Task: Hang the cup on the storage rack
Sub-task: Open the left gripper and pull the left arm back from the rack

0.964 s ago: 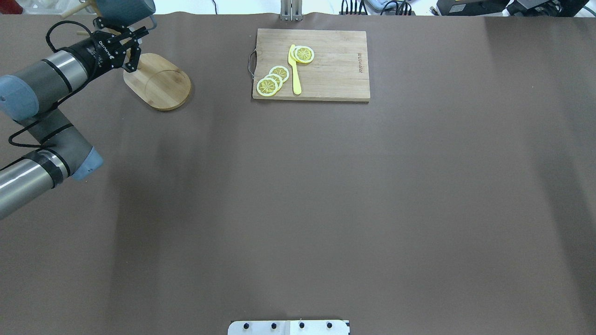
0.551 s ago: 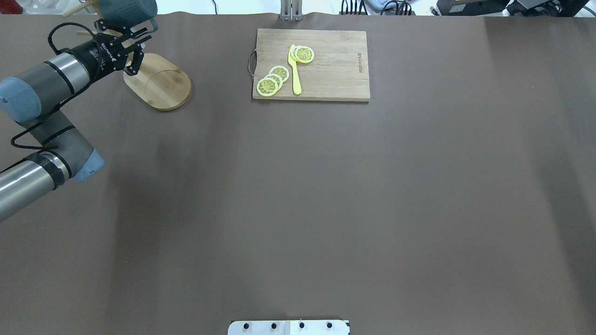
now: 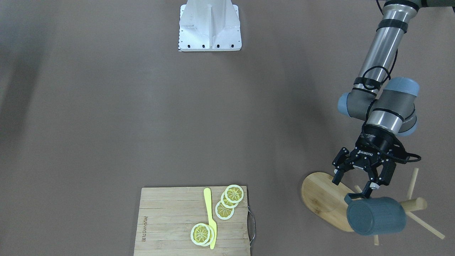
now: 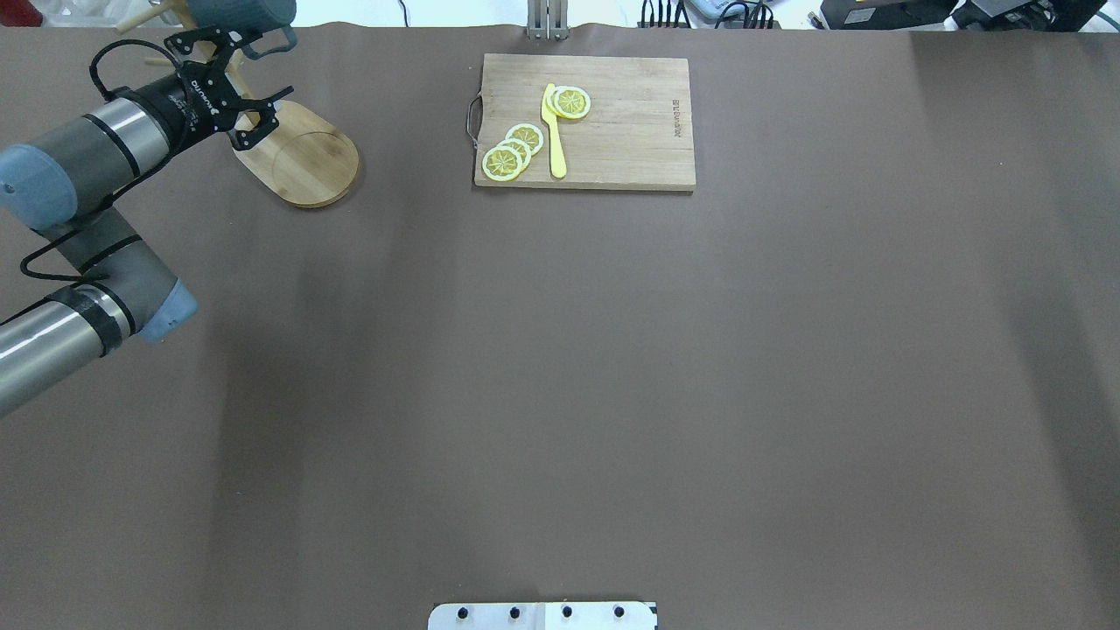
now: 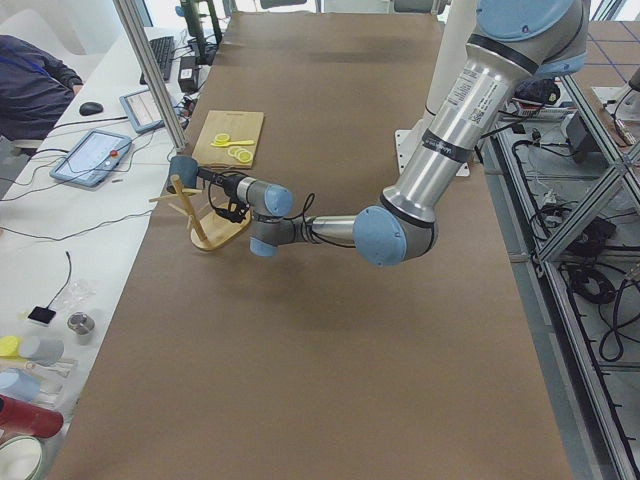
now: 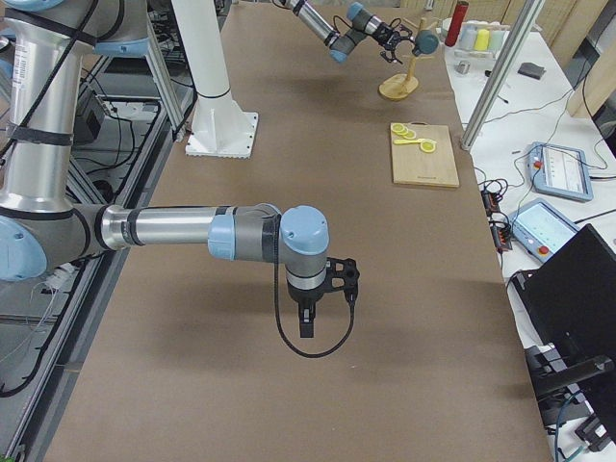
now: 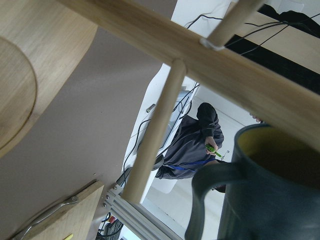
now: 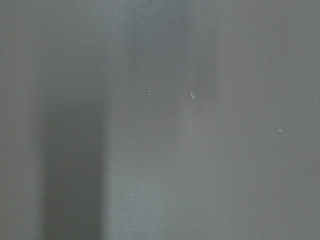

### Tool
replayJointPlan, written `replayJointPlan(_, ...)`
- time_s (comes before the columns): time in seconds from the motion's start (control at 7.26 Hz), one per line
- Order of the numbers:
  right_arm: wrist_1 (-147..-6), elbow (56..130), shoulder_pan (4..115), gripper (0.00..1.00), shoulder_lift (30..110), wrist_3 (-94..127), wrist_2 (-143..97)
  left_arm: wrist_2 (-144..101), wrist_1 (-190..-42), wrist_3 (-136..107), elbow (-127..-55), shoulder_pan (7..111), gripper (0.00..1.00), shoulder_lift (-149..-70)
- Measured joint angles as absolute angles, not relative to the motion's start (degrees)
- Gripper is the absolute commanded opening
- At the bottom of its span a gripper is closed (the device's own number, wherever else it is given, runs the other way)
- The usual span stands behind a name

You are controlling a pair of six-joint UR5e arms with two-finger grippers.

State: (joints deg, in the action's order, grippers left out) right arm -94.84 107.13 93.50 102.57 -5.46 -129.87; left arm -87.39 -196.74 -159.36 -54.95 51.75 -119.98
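The slate-blue cup hangs on its side against the bamboo storage rack, up by the post's top and pegs. The peg that holds it is hidden. My left gripper is open, with its jaws spread wide just beside the cup's handle and not holding it. In the overhead view the cup is at the far left edge, above the gripper and the rack's oval base. The left wrist view shows the rack's post and the cup's handle close by. My right gripper points down over bare table; I cannot tell its state.
A rectangular cutting board with lemon slices and a yellow knife lies at the far middle of the table. The robot's base plate is at the near edge. Brown mat covers the table.
My left gripper has opened from shut on the cup's handle to wide open. The cup stays up at the rack.
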Motion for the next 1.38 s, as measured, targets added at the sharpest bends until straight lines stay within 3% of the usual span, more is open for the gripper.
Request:
replayJointPlan(0.83,-94.9,107.0,93.5,1.00,102.8,-5.4,-129.8,-95.7,-196.6,-146.6,-77.0,51.5,0.99,-109.8)
replayJointPlan(1.1,-94.8,107.0,93.5,1.00,102.9,-5.4,-129.8,-105.8,-196.0,-128.2,-83.7,51.8,0.99,-105.2)
replayJointPlan(1.38,-94.9,107.0,93.5,1.00,102.9,-5.4,-129.8,-113.4,-194.6,-99.5,-85.9,52.1,0.99,-100.4)
